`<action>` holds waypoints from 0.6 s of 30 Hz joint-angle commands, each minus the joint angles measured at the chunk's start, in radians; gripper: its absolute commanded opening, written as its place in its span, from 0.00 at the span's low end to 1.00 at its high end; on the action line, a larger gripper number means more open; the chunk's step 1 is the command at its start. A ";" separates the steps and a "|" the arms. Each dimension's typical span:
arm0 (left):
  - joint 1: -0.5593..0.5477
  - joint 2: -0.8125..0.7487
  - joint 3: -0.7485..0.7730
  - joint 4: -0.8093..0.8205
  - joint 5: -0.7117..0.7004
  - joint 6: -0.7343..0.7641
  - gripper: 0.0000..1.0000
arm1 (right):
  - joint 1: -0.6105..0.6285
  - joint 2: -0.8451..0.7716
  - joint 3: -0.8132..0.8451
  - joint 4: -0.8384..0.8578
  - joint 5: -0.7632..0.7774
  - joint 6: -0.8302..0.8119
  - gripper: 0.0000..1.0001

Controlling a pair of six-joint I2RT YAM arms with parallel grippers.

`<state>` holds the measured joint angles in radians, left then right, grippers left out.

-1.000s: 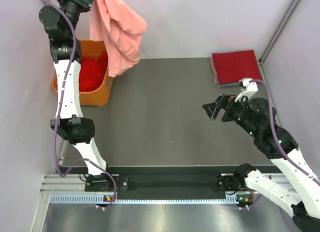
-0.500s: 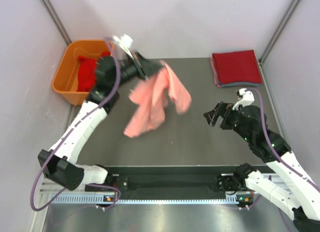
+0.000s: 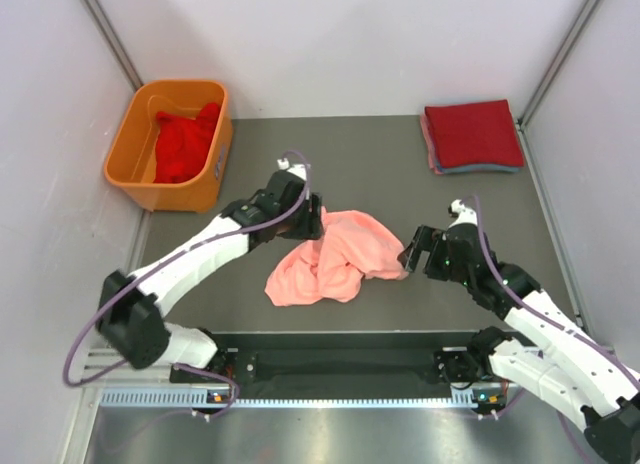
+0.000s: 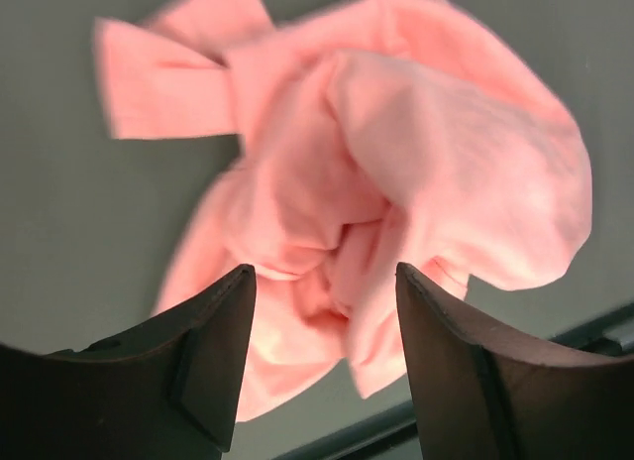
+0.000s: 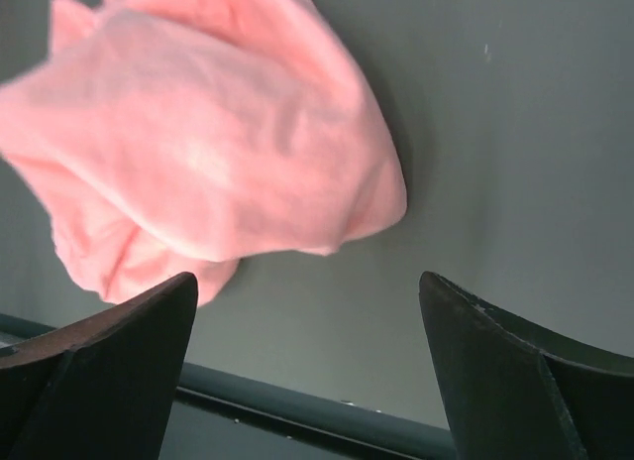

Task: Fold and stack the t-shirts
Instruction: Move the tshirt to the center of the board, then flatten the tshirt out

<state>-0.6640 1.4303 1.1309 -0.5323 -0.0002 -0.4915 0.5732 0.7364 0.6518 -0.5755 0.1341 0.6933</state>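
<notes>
The dark grey table (image 3: 380,174) carries three things. A salmon-pink t-shirt (image 3: 335,259) lies crumpled in a loose heap near the middle. Well apart from it, far and to the left, stands an orange tub (image 3: 120,149). Far and to the right lies a stack of folded t-shirts (image 3: 472,134) — red on top, other edges showing beneath.

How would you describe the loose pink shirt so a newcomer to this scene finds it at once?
Start at the dark grey table; near its front middle, between the left gripper and the right gripper, lies the salmon-pink t-shirt. It is a crumpled heap, unlike the red tee in the orange tub at far left and the folded red stack at far right.
</notes>
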 commanded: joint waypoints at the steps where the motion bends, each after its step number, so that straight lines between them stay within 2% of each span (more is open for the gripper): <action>1: 0.003 -0.188 -0.032 -0.081 -0.219 0.027 0.64 | -0.001 0.021 -0.067 0.118 -0.073 0.083 0.93; 7: 0.003 -0.363 -0.353 0.049 -0.090 -0.148 0.63 | -0.003 0.112 -0.092 0.236 -0.056 0.098 0.91; 8: 0.003 -0.376 -0.431 0.073 -0.071 -0.166 0.63 | -0.004 0.130 -0.096 0.279 -0.065 0.103 0.91; 11: 0.004 -0.406 -0.534 0.188 -0.005 -0.217 0.64 | -0.003 0.211 -0.118 0.395 -0.129 0.106 0.89; 15: 0.004 -0.381 -0.563 0.256 0.019 -0.231 0.64 | -0.003 0.310 -0.164 0.557 -0.211 0.117 0.87; 18: 0.003 -0.344 -0.563 0.246 -0.021 -0.236 0.64 | -0.001 0.391 -0.172 0.568 -0.193 0.117 0.85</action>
<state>-0.6586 1.0634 0.5529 -0.4004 -0.0082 -0.6933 0.5732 1.0790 0.4892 -0.1364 -0.0345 0.7975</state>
